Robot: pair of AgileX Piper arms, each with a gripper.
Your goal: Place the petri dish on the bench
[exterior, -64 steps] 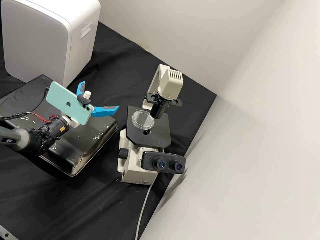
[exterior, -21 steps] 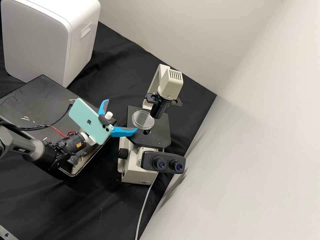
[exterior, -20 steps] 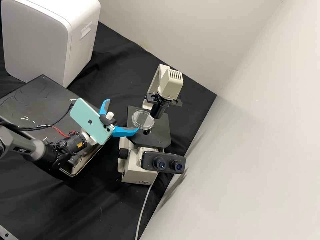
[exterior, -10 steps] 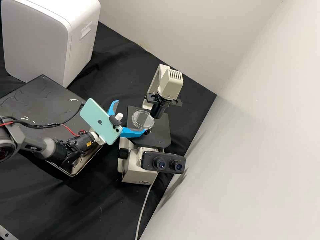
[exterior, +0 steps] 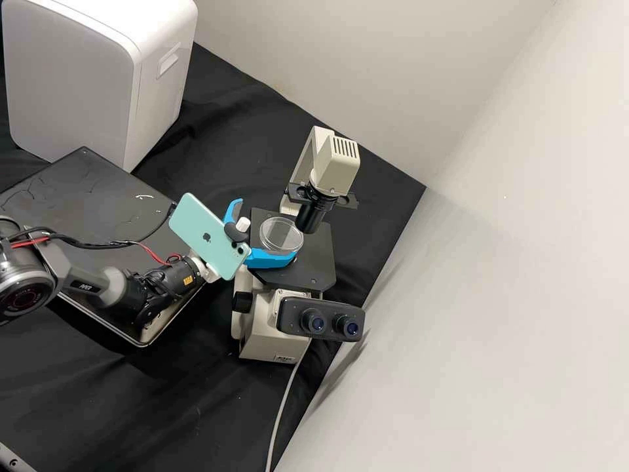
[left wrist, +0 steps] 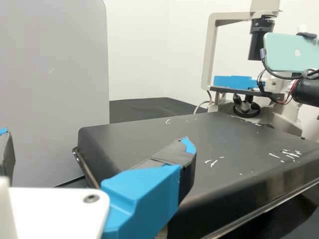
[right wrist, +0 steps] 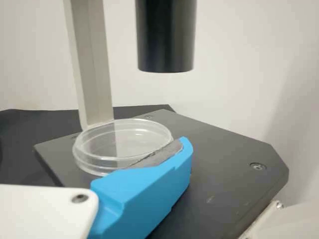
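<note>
Right arm (exterior: pixel 98 288): stretched nearly level from the high view's left edge, low over the black tray (exterior: pixel 85 196), with a mint-green phone (exterior: pixel 208 235) fixed on the wrist.

Right gripper (exterior: pixel 266 229): at the left side of the microscope (exterior: pixel 268 331) stage (exterior: pixel 318 259), jaws spread wide, nothing clamped. One blue finger (exterior: pixel 270 260) along the near side of the petri dish (exterior: pixel 282 235), just beside its wall; touching or not, cannot tell. Other finger (exterior: pixel 232 213) curved upward, apart from the dish, beyond the stage's left edge.

Petri dish: clear, flat on the black stage, close to its left edge, not on the bench (exterior: pixel 131 393). In the right wrist view, just in front of the white column (right wrist: pixel 89 59), with the black tube (right wrist: pixel 166 35) hanging above and behind; little height there.

Left gripper (left wrist: pixel 94 142): low at the tray's end away from the microscope, next to the white box (left wrist: pixel 50 84), fingers far apart, holding nothing.

Room for moving: a wide stretch of black bench cloth in front of tray and microscope, crossed only by a pale cable (exterior: pixel 282 406); another stretch behind, between white box and microscope. On the microscope's right, bench edge close against the pale wall (exterior: pixel 491 262).
</note>
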